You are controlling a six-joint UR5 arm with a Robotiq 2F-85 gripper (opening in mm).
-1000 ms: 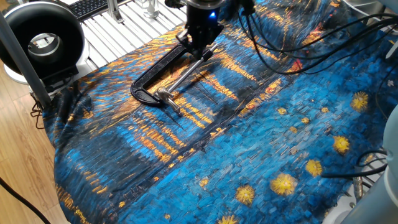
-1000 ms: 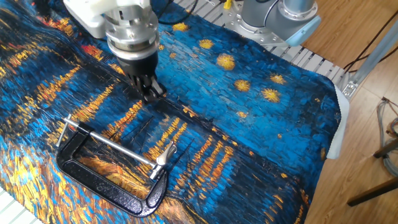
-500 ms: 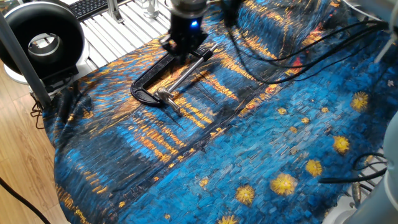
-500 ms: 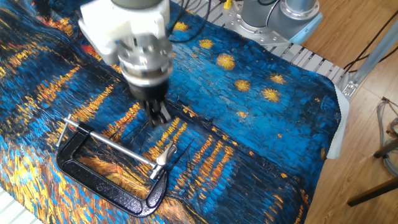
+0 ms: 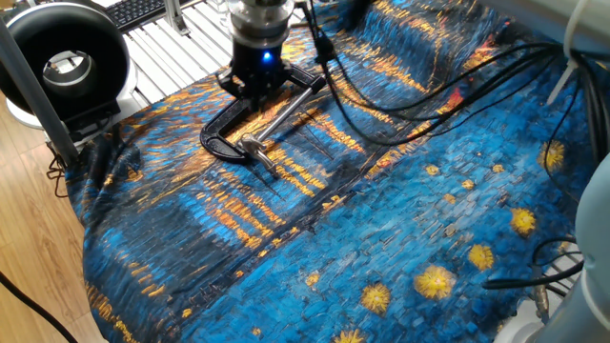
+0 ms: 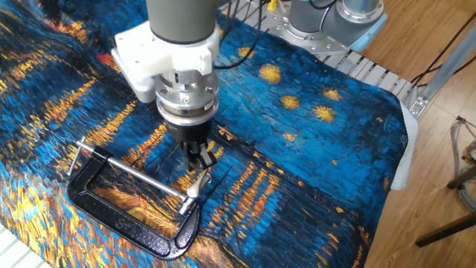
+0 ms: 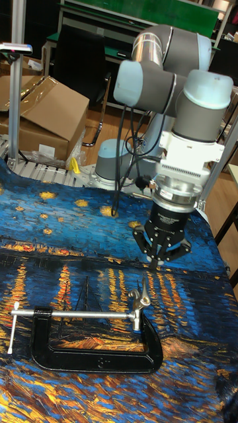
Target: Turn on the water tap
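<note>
The water tap (image 7: 140, 295) is a small silver piece with a winged top (image 6: 199, 182), held in the jaw of a black C-clamp (image 7: 99, 360) that lies flat on the painted cloth. The clamp's long silver screw (image 6: 134, 173) ends in a small crossbar handle (image 7: 13, 325). In one fixed view the clamp (image 5: 221, 122) lies at the upper left. My gripper (image 7: 160, 262) points straight down high above and behind the tap, not touching it. Its fingers are together with nothing between them (image 6: 201, 158), and it hangs over the clamp (image 5: 251, 92).
A blue and orange painted cloth (image 5: 381, 210) covers the table. A black ring-shaped device (image 5: 62, 57) and a keyboard (image 5: 138, 10) stand beyond the cloth's edge. Black cables (image 5: 429, 86) trail over the cloth. A cardboard box (image 7: 46, 112) sits behind the table.
The gripper has travelled across the cloth toward the clamp's jaw end and now hangs high above and behind the tap. The clamp has not moved.
</note>
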